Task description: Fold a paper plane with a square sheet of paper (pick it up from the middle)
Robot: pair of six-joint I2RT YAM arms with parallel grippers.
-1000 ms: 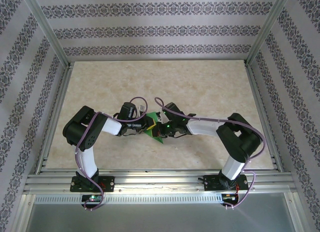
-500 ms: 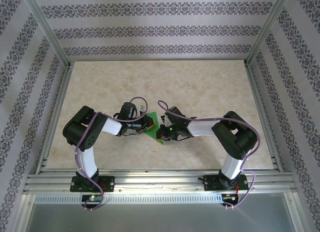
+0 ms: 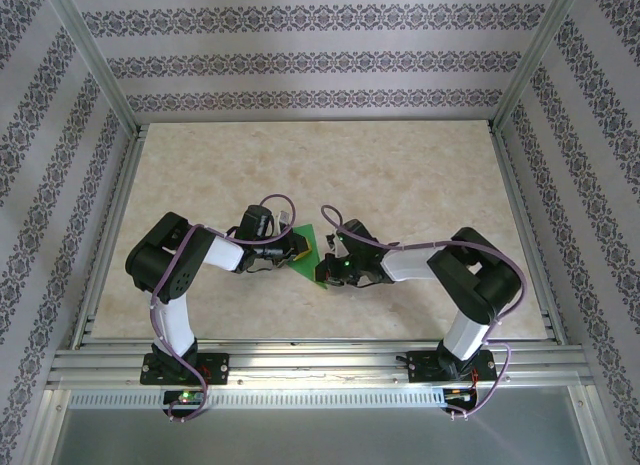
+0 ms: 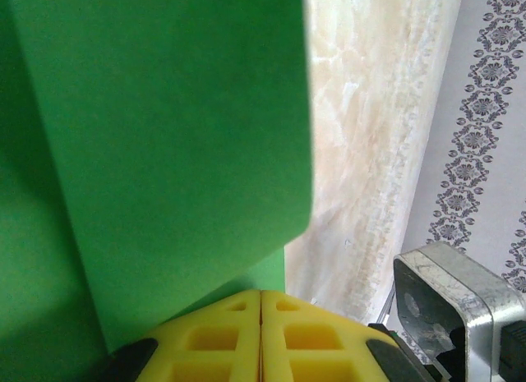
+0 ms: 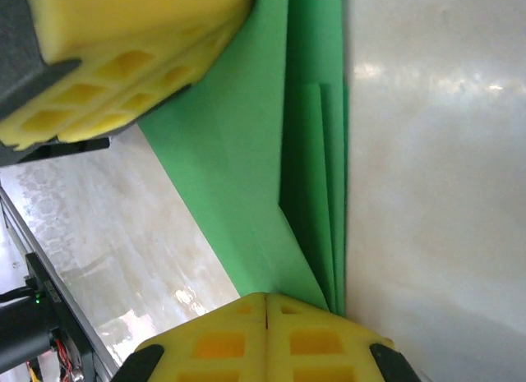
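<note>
**One gripper pinches and the other presses the folded paper over a marbled worktop**

The worktop (image 3: 420, 175) is a pale beige slab with a cloudy, marble-like pattern and a soft sheen that catches the light in the wrist views. Aluminium rails (image 3: 300, 363) frame it on all sides, and the two arm bases are bolted to the rails along the near edge. Three walls (image 3: 320, 60) close off the far, left and right edges. They are papered in off-white, crossed by bands of dark ornamental motifs.

The folded green paper (image 3: 309, 247) sits around the middle of the worktop, slightly nearer the near edge than the far one, between the two wrists. It is bright and unmarked. The right wrist view shows narrow layered flaps lying along one straight edge.

The left gripper (image 4: 261, 333) reaches in from the left. Its yellow fingers are pressed together with no gap and nip the paper, which fills the frame in front of them.

The right gripper (image 5: 265, 333) comes from the right. Its fingers are likewise fully closed, pressing on the paper near the point where the layers converge. The left gripper's yellow pads hold the opposite side.
</note>
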